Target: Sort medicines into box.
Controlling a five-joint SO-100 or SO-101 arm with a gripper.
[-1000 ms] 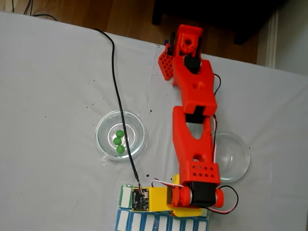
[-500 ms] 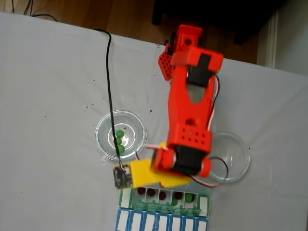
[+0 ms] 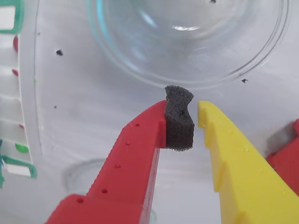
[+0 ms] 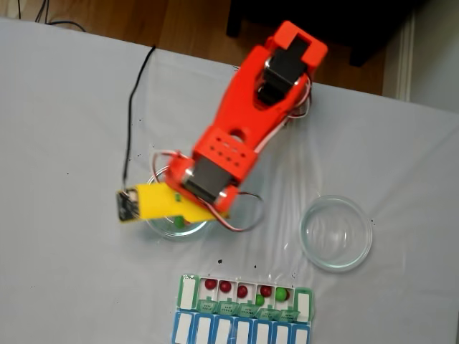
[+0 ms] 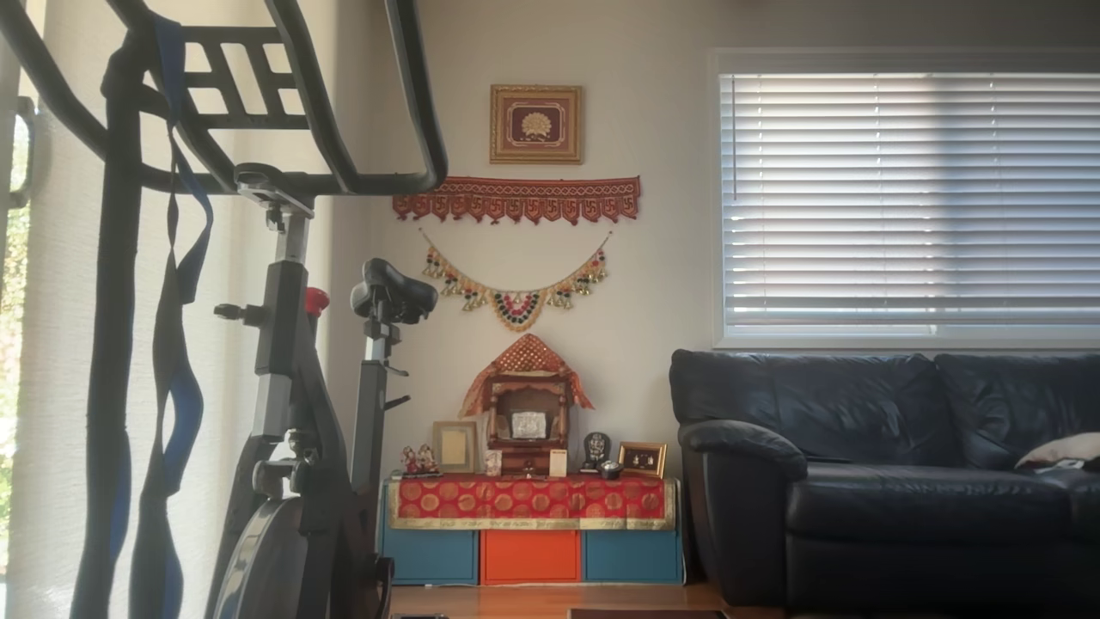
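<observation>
White cloth [image 4: 64,143] covers the table. The orange arm [image 4: 247,115] reaches over the left dish [image 4: 161,228] in the fixed view. The box [image 4: 305,304] lies near the bottom edge, five red balls [image 4: 225,287] and green ones [image 4: 281,294] in its compartments. The gripper [image 3: 195,130] stands slightly apart, holding nothing, a foam pad [image 3: 179,119] on its red finger.

Fixed view looking straight down on table [image 4: 64,107]; wrist view riding close above it, sharing glass dish [image 3: 187,42] [image 4: 176,226]; other view facing room sofa [image 5: 885,464].
</observation>
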